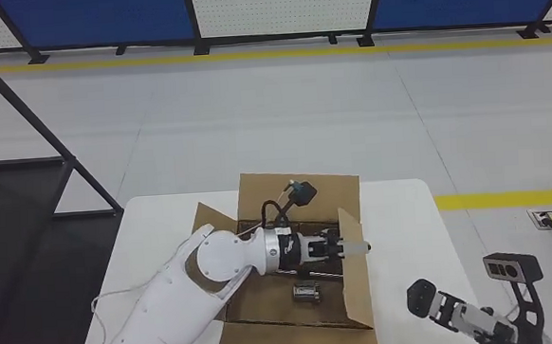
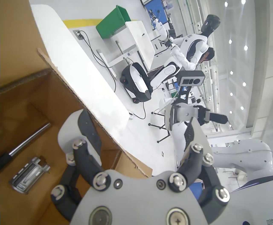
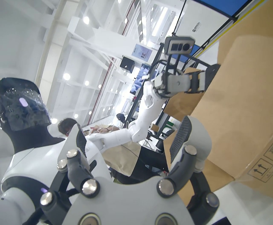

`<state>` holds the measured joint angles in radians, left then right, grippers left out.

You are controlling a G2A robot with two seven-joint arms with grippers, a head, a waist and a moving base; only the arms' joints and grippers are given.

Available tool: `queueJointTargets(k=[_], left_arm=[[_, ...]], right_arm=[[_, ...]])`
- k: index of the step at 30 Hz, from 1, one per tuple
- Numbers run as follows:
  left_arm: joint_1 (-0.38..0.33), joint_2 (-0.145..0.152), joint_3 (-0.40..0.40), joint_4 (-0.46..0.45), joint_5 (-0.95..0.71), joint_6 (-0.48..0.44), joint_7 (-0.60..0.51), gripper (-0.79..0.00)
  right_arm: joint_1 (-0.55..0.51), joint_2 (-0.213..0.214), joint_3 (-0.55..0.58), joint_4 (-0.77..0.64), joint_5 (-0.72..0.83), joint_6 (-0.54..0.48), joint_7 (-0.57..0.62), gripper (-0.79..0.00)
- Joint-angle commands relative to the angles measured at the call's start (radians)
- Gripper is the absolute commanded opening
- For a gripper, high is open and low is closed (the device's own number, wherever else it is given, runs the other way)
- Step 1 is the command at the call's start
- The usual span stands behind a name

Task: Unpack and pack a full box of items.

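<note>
My left gripper (image 2: 138,119) hangs wide open with nothing in it at the right wall of the box (image 1: 301,188), one finger inside the wall and one outside. The little metal block (image 2: 29,173) lies flat on the floor of the box, below my left gripper and nearer the box's middle, and the thin rod (image 2: 27,139) lies just beside it, pointing across the box. My right gripper (image 3: 132,123) is open and empty too, outside that same wall, so I think my left arm should push the right flap of the box outward.
</note>
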<state>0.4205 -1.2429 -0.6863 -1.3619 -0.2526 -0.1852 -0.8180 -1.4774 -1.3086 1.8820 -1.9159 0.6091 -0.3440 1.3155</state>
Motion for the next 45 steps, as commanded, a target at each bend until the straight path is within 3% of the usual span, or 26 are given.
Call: queueJointTargets(k=[1,6,12,16,21,28,34,38,41,45], left_arm=[[-0.021,-0.015,0.018,0.021,-0.017,-0.015,-0.001,0.000],[-0.074,-0.066,0.067,0.108,-0.082,-0.059,0.012,0.000],[-0.133,-0.130,0.120,0.228,-0.150,-0.101,0.003,0.000],[-0.165,-0.168,0.146,0.296,-0.169,-0.121,-0.003,0.000],[-0.190,-0.206,0.163,0.359,-0.184,-0.145,-0.021,0.000],[-0.205,-0.241,0.164,0.421,-0.192,-0.178,-0.044,0.000],[-0.206,-0.254,0.145,0.454,-0.182,-0.198,-0.063,0.000],[-0.190,-0.247,0.114,0.472,-0.168,-0.224,-0.076,0.000],[-0.157,-0.226,0.073,0.463,-0.153,-0.261,-0.088,0.000],[-0.082,-0.175,-0.025,0.389,-0.124,-0.315,-0.099,0.000]], right_arm=[[-0.007,0.003,0.001,-0.002,0.023,-0.011,0.039,0.000],[-0.047,0.009,-0.022,-0.065,-0.051,-0.011,-0.009,0.000],[-0.086,0.008,-0.088,-0.182,-0.253,0.007,-0.219,0.000],[-0.107,0.008,-0.124,-0.251,-0.327,0.000,-0.298,0.000],[-0.129,0.014,-0.111,-0.298,-0.360,-0.006,-0.332,0.000],[-0.142,0.021,-0.142,-0.335,-0.606,0.088,-0.445,0.000],[-0.154,0.028,-0.146,-0.331,-0.707,0.130,-0.506,0.000],[-0.182,0.032,-0.115,-0.322,-0.702,0.126,-0.540,0.000],[-0.202,0.035,-0.092,-0.311,-0.683,0.127,-0.554,0.000],[-0.186,0.039,-0.091,-0.277,-0.666,0.166,-0.560,0.000]])
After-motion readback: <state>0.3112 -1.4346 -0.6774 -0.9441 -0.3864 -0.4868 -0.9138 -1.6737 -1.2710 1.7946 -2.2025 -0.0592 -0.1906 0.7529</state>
